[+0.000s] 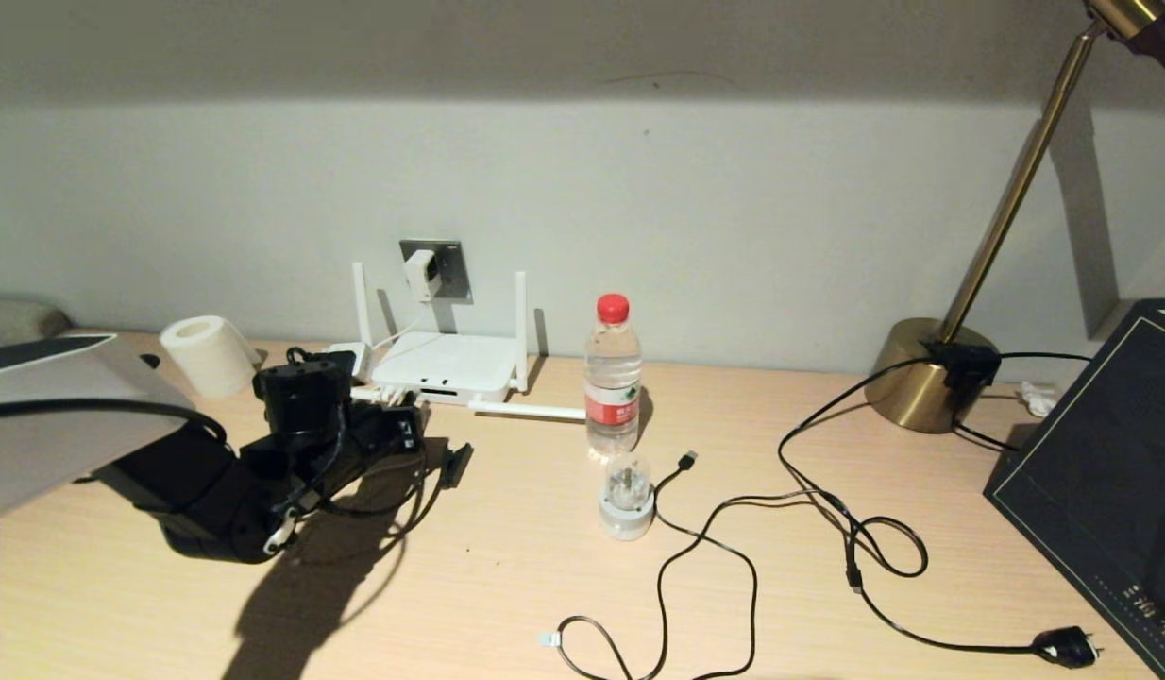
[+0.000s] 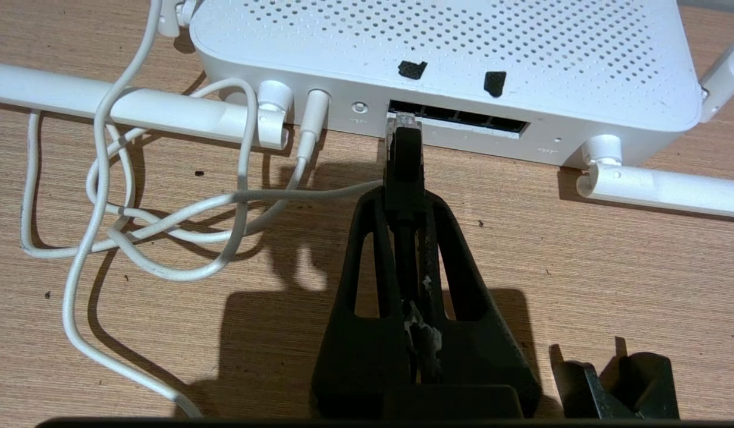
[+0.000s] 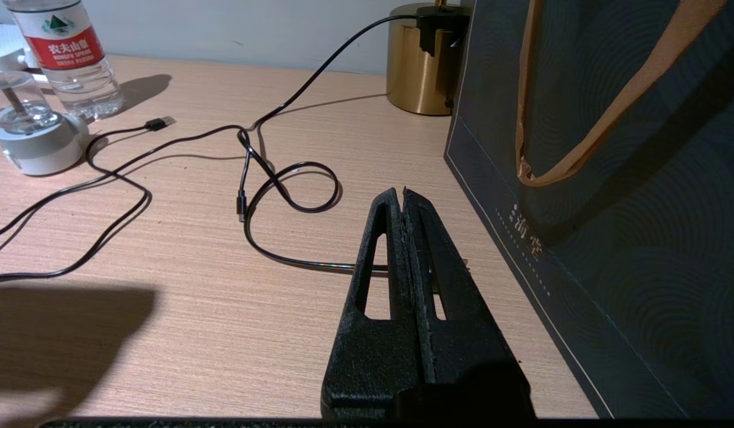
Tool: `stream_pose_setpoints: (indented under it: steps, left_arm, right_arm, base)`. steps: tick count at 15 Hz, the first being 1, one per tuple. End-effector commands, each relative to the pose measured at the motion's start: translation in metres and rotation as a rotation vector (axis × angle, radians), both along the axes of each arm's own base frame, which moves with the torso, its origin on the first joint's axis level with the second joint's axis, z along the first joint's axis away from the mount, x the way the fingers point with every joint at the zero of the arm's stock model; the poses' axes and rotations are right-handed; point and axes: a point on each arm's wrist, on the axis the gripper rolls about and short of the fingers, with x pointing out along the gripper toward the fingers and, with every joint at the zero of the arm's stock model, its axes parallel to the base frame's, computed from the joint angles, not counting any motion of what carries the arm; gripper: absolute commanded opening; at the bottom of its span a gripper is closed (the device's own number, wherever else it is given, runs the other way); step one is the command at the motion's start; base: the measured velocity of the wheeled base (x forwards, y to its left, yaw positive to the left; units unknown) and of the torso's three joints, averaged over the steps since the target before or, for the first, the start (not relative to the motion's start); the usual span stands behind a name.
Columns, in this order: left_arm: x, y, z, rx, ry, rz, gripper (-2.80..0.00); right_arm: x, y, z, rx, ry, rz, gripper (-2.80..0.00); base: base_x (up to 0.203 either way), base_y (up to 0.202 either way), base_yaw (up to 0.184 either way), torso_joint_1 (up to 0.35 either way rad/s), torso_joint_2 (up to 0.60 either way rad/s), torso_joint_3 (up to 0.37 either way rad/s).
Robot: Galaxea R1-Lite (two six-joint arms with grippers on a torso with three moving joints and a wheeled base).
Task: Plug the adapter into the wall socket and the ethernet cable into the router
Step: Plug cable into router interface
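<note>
The left end effector (image 2: 405, 196) was clenched on the ethernet cable (image 2: 404, 160), its clear tip at the mouth of the leftmost port on the router (image 2: 521, 53); it wanted a straight, level push until seated. The arm reached low across the surface (image 1: 507, 567). The adapter (image 1: 422, 274) sat in the wall socket (image 1: 450, 269), and the right end effector (image 3: 402, 196) hung clenched and empty.

head view overlooks the desk (image 1: 507, 567); wrist views sit low, right sharing the bottle (image 3: 69, 56).
</note>
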Motion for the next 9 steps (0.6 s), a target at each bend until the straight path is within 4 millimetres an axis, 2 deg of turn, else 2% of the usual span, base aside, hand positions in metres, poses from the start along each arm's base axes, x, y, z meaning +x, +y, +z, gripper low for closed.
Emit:
stream_pose_setpoints:
  steps: [1,4,9]
  left_arm:
    - [0.0035,-0.0005,0.0005,-0.001,-0.007,0.001,-2.80]
    - [0.0071,0.0020,-0.0050,0.000,0.007,0.000,-2.80]
    - [0.0114,0.0036,-0.0013,-0.003,-0.004,0.001,-2.80]
  right_arm:
    - [0.0029,0.0000,-0.0097,0.000,0.036,0.000,-2.80]
    - [0.0029,0.0000,-0.0097,0.000,0.036,0.000,-2.80]
    - [0.0029,0.0000,-0.0097,0.000,0.036,0.000,-2.80]
  base:
    - [0.000,0.000,0.000,0.000,0.00,0.000]
    - [0.000,0.000,0.000,0.000,0.00,0.000]
    - [0.000,0.000,0.000,0.000,0.00,0.000]
